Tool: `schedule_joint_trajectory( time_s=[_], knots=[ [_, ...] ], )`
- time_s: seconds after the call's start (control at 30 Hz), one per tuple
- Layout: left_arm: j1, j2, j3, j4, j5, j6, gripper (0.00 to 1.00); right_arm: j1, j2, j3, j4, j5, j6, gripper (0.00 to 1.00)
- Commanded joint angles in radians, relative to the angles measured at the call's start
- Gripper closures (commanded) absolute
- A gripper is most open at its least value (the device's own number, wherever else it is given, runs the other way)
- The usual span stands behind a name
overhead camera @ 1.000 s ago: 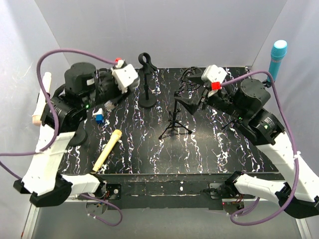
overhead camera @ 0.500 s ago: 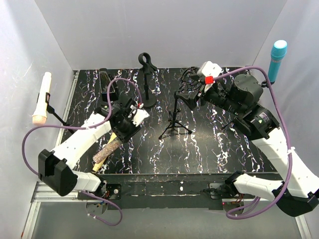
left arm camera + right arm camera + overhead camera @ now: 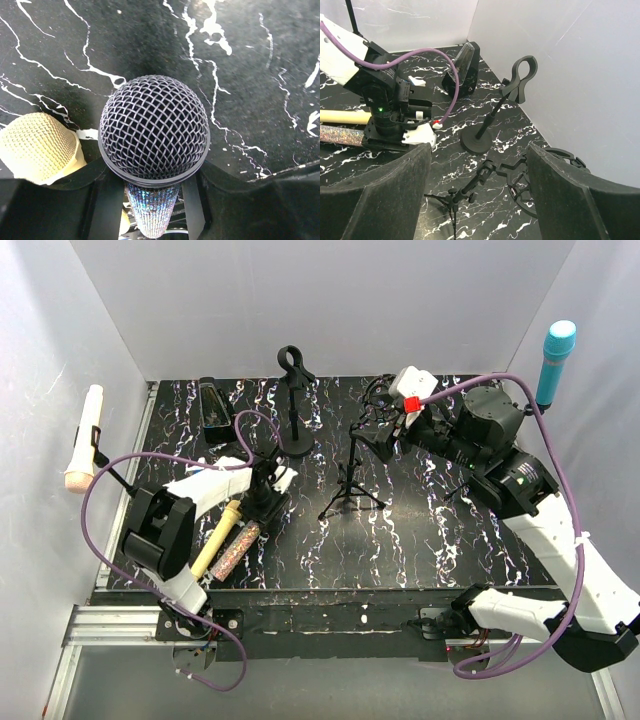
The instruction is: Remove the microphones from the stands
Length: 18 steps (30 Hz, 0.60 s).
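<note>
A microphone (image 3: pixel 154 127) with a dark mesh head and a glittery handle (image 3: pixel 235 551) is in my left gripper (image 3: pixel 263 506), which is shut on the handle just behind the head (image 3: pixel 150 192). It is low over the black marbled table, beside a yellow microphone (image 3: pixel 219 537). The round-based stand (image 3: pixel 295 443) at the back has nothing in its clip (image 3: pixel 522 70). My right gripper (image 3: pixel 379 435) hangs open over a tripod stand (image 3: pixel 470 185), its fingers (image 3: pixel 380 195) wide apart and touching nothing.
The tripod stand (image 3: pixel 350 495) carries a shock mount (image 3: pixel 378 405) with nothing in it. A black wedge-shaped box (image 3: pixel 213 405) sits at the back left. A white microphone (image 3: pixel 85 435) is on a stand at the left and a blue one (image 3: pixel 555 355) on a stand at the right.
My left arm came down from the back left to the table with the glittery microphone, which now sits beside the yellow one. The right gripper shifted slightly left and back.
</note>
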Motion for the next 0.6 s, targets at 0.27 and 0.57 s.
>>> schedule_joint_trajectory(
  time_s=[0.27,0.57],
  knots=[
    [0.031,-0.022,-0.037,0.055,0.052,-0.024,0.53,-0.002,0.007,0.051,0.01,-0.007,-0.035,0.18],
    [0.029,-0.067,0.003,0.015,0.033,0.027,0.4,-0.002,0.009,0.045,0.016,-0.008,-0.04,0.18]
  ],
)
